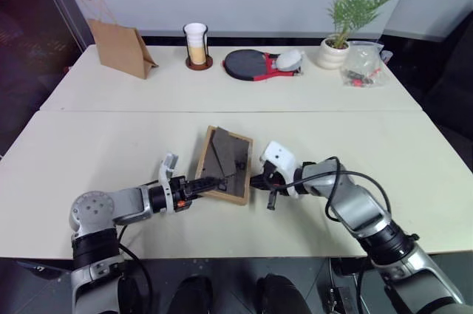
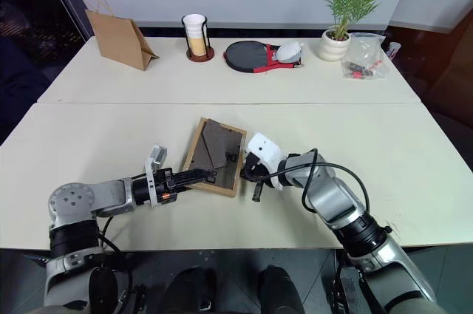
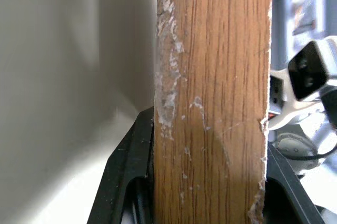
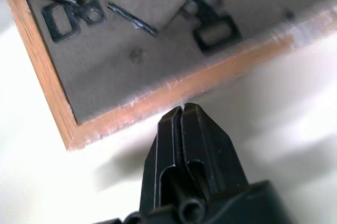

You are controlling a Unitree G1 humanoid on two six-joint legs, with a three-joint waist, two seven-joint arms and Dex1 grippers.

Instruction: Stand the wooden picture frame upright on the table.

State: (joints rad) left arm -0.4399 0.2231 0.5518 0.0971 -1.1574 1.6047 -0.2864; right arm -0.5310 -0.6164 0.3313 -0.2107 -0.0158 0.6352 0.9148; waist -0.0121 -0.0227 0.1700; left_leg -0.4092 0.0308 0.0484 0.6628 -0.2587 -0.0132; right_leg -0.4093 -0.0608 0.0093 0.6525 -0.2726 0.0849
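1. Since your left pincer is already clamped across the near edge of the wooden picture frame, with a black finger on each face of the wood, hold that grip firm and do not squeeze harder.
2. The frame lies back-up, tilted off the surface, directly ahead of the left pincer and just left of the right one, with the dark stand flap facing up.
3. Your right pincer is clenched on nothing, its tip just short of the frame's right edge. Use it as a pusher or steadying stop, not as a second grip.
4. Rotate the frame slowly about its lower edge, and let go only once the stand appears to bear on the surface.
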